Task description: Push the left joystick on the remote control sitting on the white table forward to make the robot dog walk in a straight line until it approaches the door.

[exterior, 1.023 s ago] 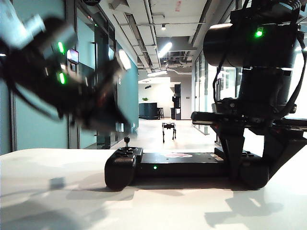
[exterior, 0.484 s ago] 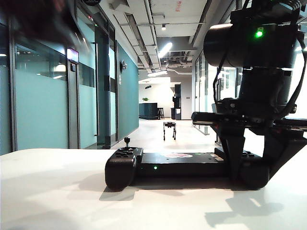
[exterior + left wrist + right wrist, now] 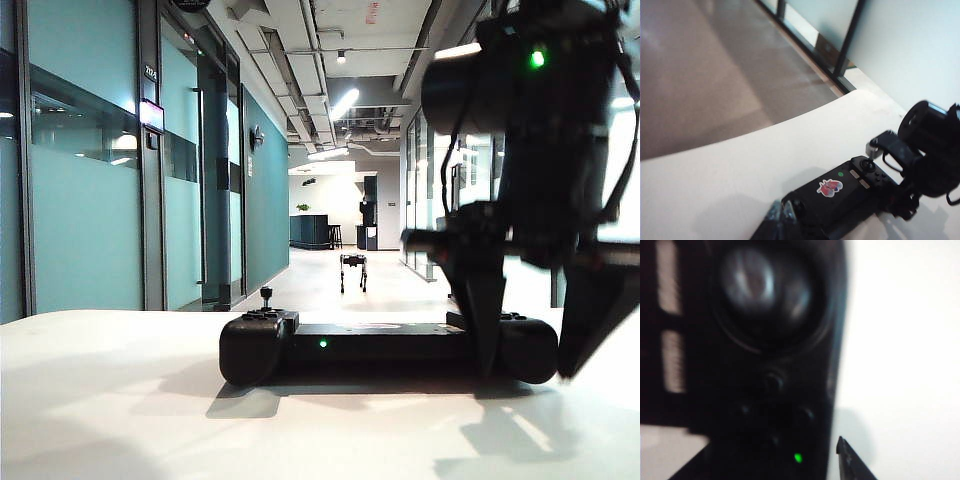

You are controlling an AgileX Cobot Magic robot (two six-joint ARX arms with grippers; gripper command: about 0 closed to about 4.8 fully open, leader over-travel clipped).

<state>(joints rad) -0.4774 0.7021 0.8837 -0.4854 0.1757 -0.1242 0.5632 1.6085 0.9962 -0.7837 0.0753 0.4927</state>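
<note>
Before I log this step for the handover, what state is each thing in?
remote control: flat on the white table, green light on.
left joystick: upright, untouched.
robot dog: standing far down the corridor.
right gripper: open, fingers straddling the controller's right end.
left gripper: raised, out of view.

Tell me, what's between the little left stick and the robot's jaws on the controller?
In the exterior view, only the remote control's flat middle bar lies between the left joystick and the right gripper.
</note>
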